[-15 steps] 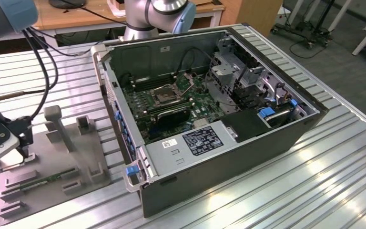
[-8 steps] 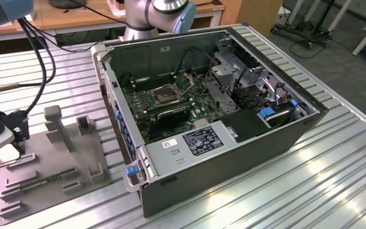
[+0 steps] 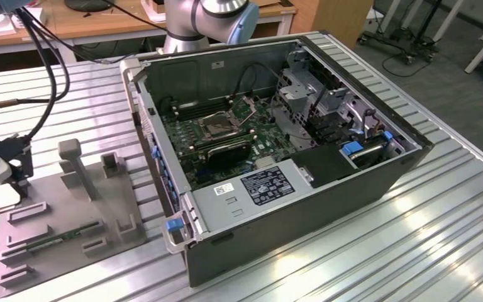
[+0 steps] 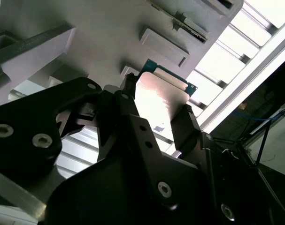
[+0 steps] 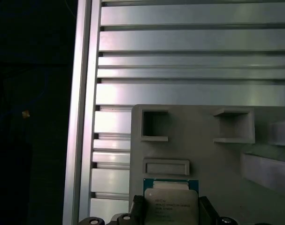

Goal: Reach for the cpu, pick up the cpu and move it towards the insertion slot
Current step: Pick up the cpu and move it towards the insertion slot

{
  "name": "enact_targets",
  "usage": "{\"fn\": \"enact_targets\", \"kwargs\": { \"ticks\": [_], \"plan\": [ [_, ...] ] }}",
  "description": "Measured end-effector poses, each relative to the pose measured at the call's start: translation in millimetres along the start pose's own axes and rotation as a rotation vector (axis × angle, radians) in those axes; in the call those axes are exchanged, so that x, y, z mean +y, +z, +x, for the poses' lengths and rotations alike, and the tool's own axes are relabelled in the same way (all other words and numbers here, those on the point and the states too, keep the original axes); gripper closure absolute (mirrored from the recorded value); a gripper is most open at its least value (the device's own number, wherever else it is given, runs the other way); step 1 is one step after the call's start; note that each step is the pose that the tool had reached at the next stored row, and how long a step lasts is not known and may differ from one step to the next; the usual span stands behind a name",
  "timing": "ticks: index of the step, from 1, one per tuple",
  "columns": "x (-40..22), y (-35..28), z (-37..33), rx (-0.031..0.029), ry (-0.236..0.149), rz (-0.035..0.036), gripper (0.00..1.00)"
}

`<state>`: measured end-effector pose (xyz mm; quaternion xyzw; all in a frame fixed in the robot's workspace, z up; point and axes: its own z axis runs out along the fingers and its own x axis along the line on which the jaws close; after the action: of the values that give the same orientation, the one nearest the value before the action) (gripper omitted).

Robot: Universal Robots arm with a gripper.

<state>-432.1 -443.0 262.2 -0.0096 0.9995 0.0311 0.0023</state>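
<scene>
- Exterior view: the gripper [image 3: 2, 192] hangs at the far edge on the exterior view's left, low over the far left corner of the grey fixture plate [image 3: 53, 195].
- The plate lies on the slatted aluminium table [image 3: 376, 251], just beside the open computer case [image 3: 309, 220].
- A green memory stick [image 3: 61, 238] lies in a holder towards the plate's front edge.
- Inside the case sits the insertion slot [image 3: 219, 124], a shiny frame with a dark centre, ringed by green board. It is well apart from the gripper, with the case wall between them.
- From this angle I cannot make out the chip or how the fingers stand.
- Second wrist view: here is the cpu [image 4: 158, 101], its pale metal top catching the light and a green edge showing along the far side.
- One black finger [image 4: 128, 96] presses one side and the other presses the opposite side. The jaws are clamped on the chip.
- The fixture plate [image 4: 109, 28] fills the background behind it. The chip has lifted clear of the plate.
- First wrist view: the cpu [image 5: 170, 204] sits square between the two fingertips, which touch both of its edges.
- Just beyond it on the plate [image 5: 203, 154] is a shallow rectangular recess [image 5: 166, 167], and farther on are two open pockets.
- The table slats [image 5: 194, 61] stretch away past the plate's edge.
</scene>
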Motion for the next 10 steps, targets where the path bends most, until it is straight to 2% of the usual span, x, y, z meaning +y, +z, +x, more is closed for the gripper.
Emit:
{"fn": "enact_targets", "kwargs": {
  "ticks": [10],
  "plan": [
    [0.1, -1.6, 0.0, 0.0005, 0.0, 0.0003, 0.46]
  ]
}}
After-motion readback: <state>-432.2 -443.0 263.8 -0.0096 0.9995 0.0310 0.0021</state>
